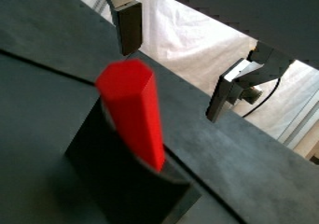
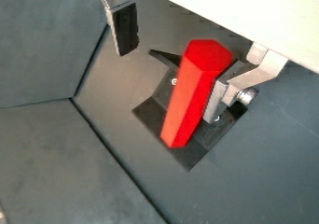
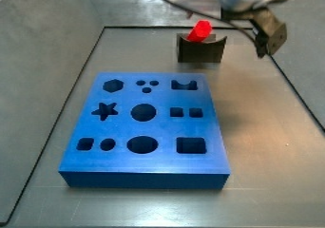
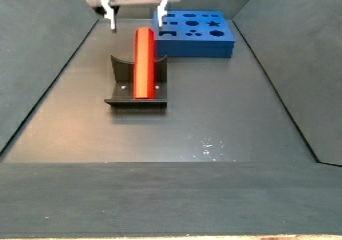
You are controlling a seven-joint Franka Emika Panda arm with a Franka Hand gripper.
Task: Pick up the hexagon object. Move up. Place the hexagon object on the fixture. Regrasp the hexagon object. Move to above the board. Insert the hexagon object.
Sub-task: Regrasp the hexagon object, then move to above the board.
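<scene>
Hexagon object (image 4: 142,59) leans on fixture (image 4: 135,92), tilted, w/ nothing gripping it. Gripper (image 4: 134,19) just above, fingers (image 4: 112,16) spread apart, empty. Board (image 4: 197,34) behind.

Dark grey tray, not much room to see

Basically everything sits in a matte dark grey tray: flat floor (image 4: 201,119) with sloped side walls (image 4: 40,79) rising on both sides in a side view. The light is soft and even and leaves a pale sheen on the floor (image 3: 273,99). There are a few tiny white specks (image 4: 207,147) near the front. Past the rim, a wrist view shows crumpled white sheeting (image 1: 200,36), and a pale tan strip (image 4: 160,234) runs along the near edge.
</scene>
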